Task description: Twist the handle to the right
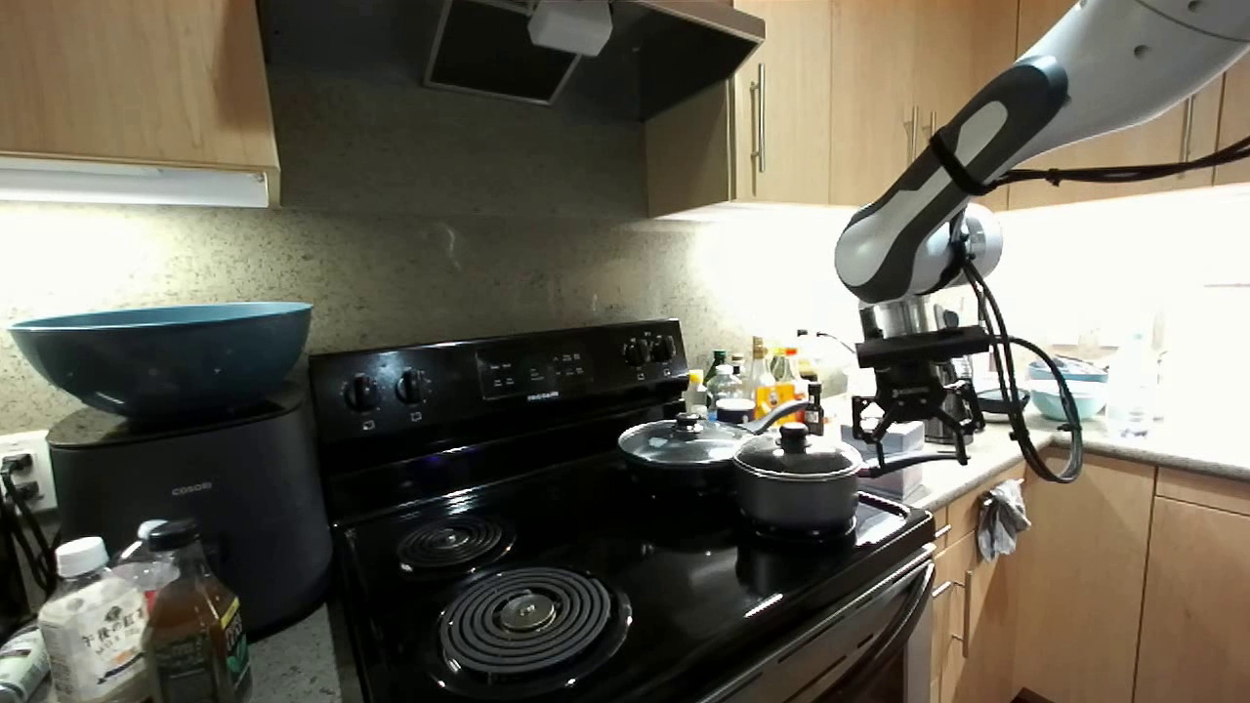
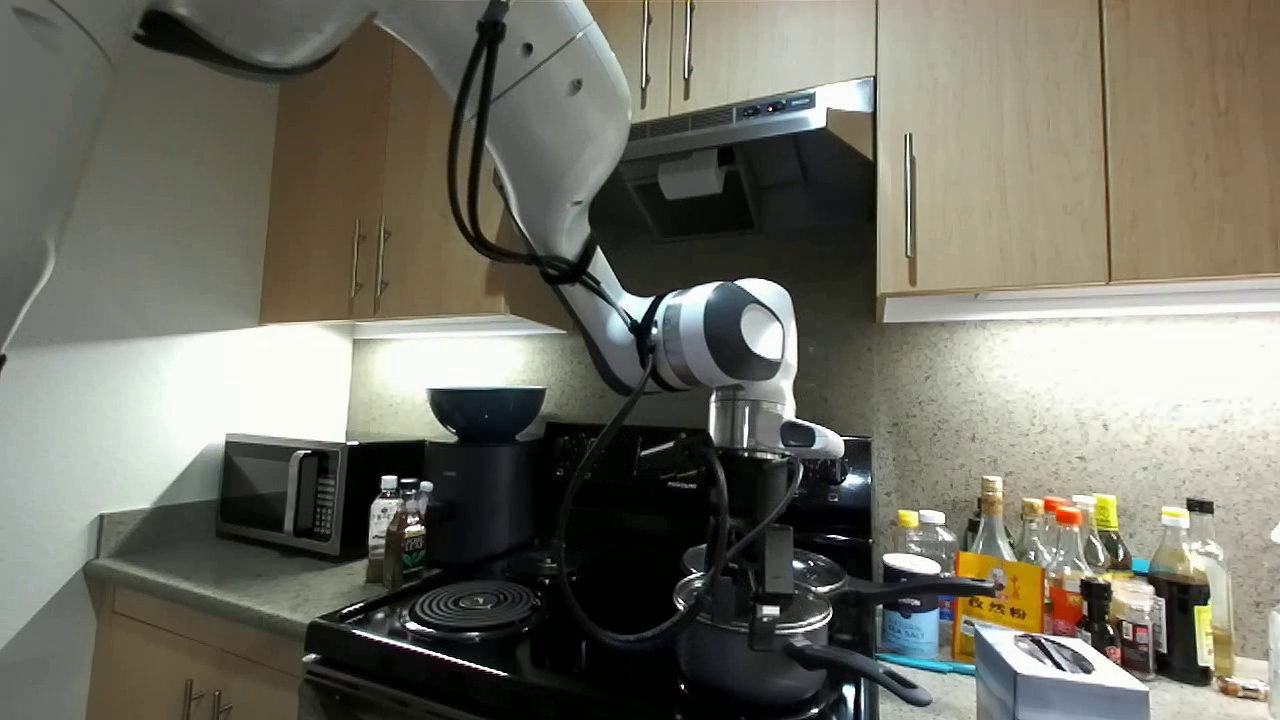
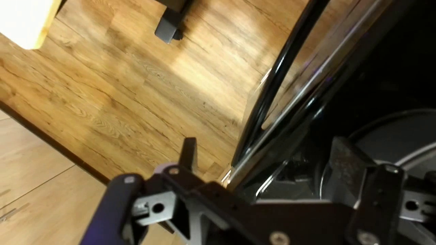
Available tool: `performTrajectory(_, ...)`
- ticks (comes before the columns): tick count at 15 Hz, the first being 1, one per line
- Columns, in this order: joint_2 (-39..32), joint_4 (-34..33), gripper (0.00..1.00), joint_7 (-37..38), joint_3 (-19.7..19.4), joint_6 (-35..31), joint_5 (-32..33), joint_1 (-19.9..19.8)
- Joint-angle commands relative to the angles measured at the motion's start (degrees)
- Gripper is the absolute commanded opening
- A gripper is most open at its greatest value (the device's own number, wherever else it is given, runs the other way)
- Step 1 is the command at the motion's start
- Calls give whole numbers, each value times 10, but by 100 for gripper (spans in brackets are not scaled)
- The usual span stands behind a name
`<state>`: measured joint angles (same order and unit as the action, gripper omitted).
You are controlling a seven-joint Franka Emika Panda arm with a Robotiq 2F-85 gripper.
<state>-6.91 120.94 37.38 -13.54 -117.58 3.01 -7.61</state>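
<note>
The lidded grey saucepan [image 1: 799, 496] stands on the right front of the stove; it also shows in an exterior view [image 2: 750, 662]. Its long dark handle [image 1: 918, 460] sticks out sideways, away from the stove; it also shows in an exterior view [image 2: 862, 664]. My gripper [image 1: 921, 455] is open and empty, pointing down, its fingers spread wide. In an exterior view the gripper [image 2: 757, 622] overlaps the pot's body, left of the handle. In the wrist view the open fingers [image 3: 265, 147] straddle the stove's front edge, with the lid rim [image 3: 417, 153] at right. The handle cannot be made out there.
A lidded frying pan [image 1: 674, 444] stands behind the saucepan, its handle [image 2: 925, 590] pointing the same way. Bottles [image 2: 1068, 560] and a tissue box [image 2: 1060, 680] stand on the counter beyond. The oven door bar [image 3: 282, 68] runs along the stove front.
</note>
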Motion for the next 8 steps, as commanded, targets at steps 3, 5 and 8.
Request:
performTrajectory(3,58,98,100,-18,11,-20,-65,-13)
performTrajectory(5,45,103,100,-15,5,-49,-82,-21)
performTrajectory(8,29,102,100,-2,-8,-70,-90,-38)
